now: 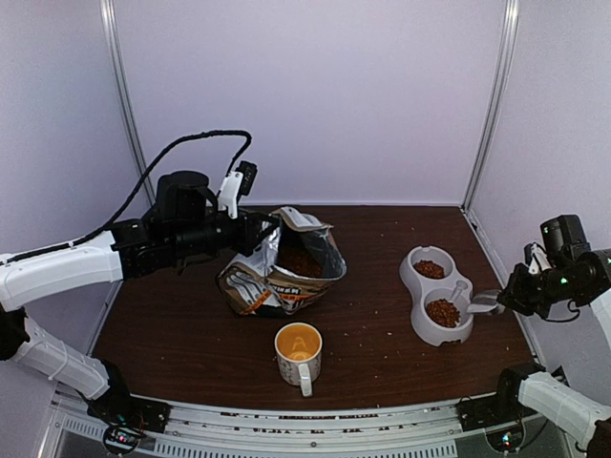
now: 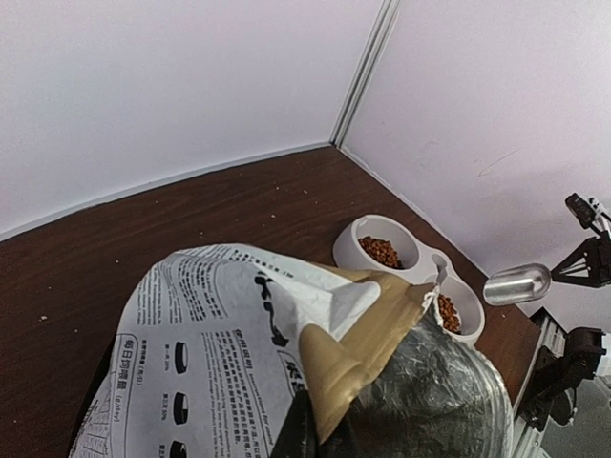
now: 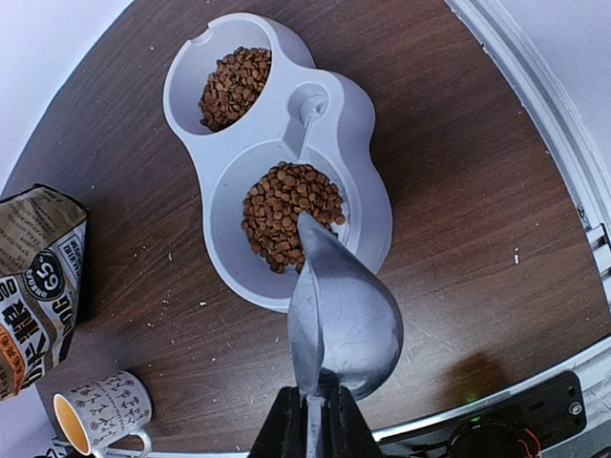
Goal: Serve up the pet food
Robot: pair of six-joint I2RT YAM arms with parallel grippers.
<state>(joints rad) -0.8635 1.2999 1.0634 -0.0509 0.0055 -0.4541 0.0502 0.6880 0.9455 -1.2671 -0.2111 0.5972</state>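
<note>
The pet food bag [image 1: 277, 284] stands open at the table's middle, with kibble [image 1: 299, 260] showing inside. My left gripper [image 1: 256, 232] is shut on the bag's upper left rim; in the left wrist view only a dark finger [image 2: 292, 431] shows behind the bag's printed flap [image 2: 220, 334]. A white double bowl [image 1: 417, 286] at the right holds kibble in both compartments [image 3: 286, 215] [image 3: 234, 86]. My right gripper [image 3: 312, 405] is shut on the handle of a metal scoop [image 3: 348, 315]. The scoop is tipped on its side with its tip over the near compartment.
A white mug with an orange inside [image 1: 299, 351] stands near the front edge, in front of the bag; it also shows in the right wrist view [image 3: 100, 415]. Crumbs are scattered on the brown table [image 1: 172, 334]. White walls close the back and sides.
</note>
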